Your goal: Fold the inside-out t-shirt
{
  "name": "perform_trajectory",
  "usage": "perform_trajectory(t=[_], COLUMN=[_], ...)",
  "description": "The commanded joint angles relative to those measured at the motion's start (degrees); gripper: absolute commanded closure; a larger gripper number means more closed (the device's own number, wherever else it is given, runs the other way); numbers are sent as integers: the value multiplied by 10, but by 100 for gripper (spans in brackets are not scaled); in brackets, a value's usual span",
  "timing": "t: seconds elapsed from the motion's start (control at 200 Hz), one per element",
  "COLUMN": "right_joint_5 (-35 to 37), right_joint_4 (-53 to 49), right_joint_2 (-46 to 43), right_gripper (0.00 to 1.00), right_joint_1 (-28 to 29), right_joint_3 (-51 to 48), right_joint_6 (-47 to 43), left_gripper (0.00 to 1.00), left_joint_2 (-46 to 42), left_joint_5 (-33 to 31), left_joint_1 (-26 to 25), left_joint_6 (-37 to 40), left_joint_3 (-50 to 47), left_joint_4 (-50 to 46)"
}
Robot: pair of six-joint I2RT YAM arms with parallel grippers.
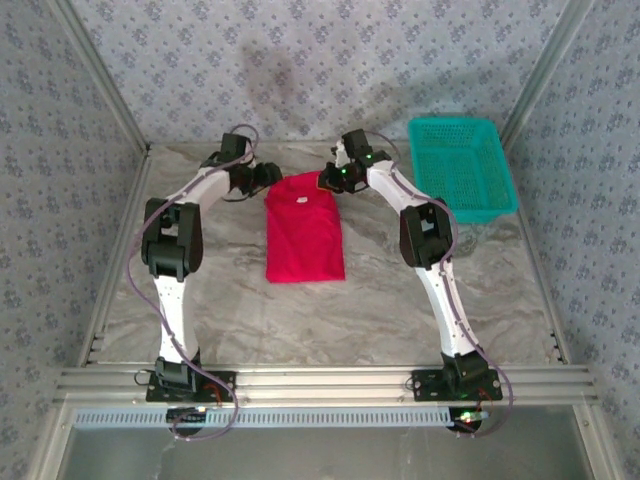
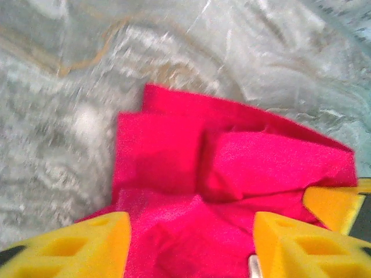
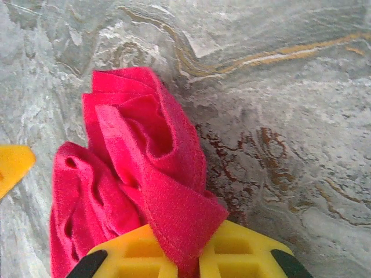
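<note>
t-shirt (image 1: 303, 228): red, folded narrow, flat on the table (image 1: 400, 310), centre | left gripper (image 2: 188, 252): jaws apart, astride its far edge | right gripper (image 3: 186, 258): clamped on a bunched t-shirt corner

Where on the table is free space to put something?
Free: the table between the left arm and right arm, nearer than the t-shirt; also nearer than the basket. Crowded: the shirt's far end, at left gripper and right gripper.
</note>
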Motion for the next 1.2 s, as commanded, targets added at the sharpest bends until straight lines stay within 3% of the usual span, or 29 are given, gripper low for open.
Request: perform_trajectory(t=[0.0,0.185,0.365,0.47,0.64,0.77,0.949,1.014,1.199], right_joint_5=[-24,-30,-31,-30,-30,-32,-32,-31,-32], right_joint_4=[6,12,14,13,18,18,17,15,9], right_joint_2=[10,12,13,14,21,23,18,15,-13], right_gripper=[100,100,100,100,100,100,100,100,100], right_joint_1=[-1,-2,-1,-1,-1,-3,-6,-7,-11], right_joint_3=[28,28,27,26,26,22,15,13,-2], right_joint_6=[5,8,8,8,13,15,13,13,9], left_gripper=[33,25,24,26,47,54,84,100,100], left_joint_2=[49,108,141,157,168,167,150,140,93], left_joint_5=[19,7,-60,-50,2,2,-6,-11,-18], left_joint_1=[1,-6,-10,-15,-28,-36,-38,-37,-37], left_joint_6=[43,82,113,105,63,49,47,49,47], left_joint_3=[60,146,202,219,191,164,151,154,159], left_joint_4=[-35,-96,-146,-154,-116,-103,-107,-115,-141])
